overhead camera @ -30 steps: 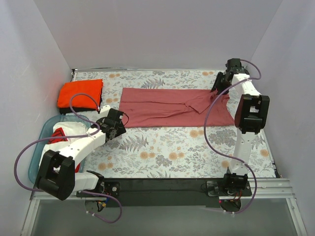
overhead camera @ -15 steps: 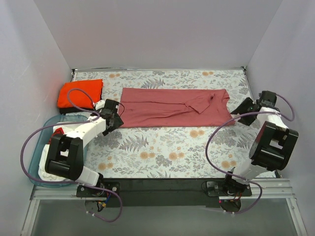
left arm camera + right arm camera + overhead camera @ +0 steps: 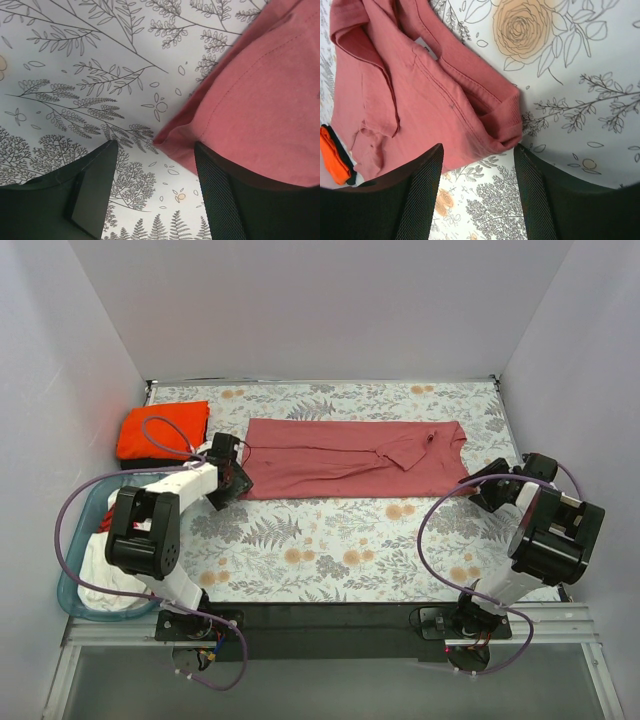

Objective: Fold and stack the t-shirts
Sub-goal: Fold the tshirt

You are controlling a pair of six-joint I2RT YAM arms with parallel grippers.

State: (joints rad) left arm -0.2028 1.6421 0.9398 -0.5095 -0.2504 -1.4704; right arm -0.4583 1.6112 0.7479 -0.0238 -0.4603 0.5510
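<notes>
My L gripper (image 3: 155, 170) & R gripper (image 3: 477, 172) sit wide at shirt (image 3: 340, 462) corners; nothing held. Pinch one layer only & fold prob. skews.

Tablecloth (image 3: 330, 540): white, printed with grey ferns and pale orange roses. It lies flat over the whole tabletop. Clear blue plastic bin (image 3: 66, 575) sits at the near left corner, with white cloth (image 3: 100, 575) bunched inside. Plain white walls (image 3: 320, 310) stand on three sides. Black rail (image 3: 330, 618) runs along the near edge, with silver metal frame (image 3: 575, 625) at its ends.
</notes>
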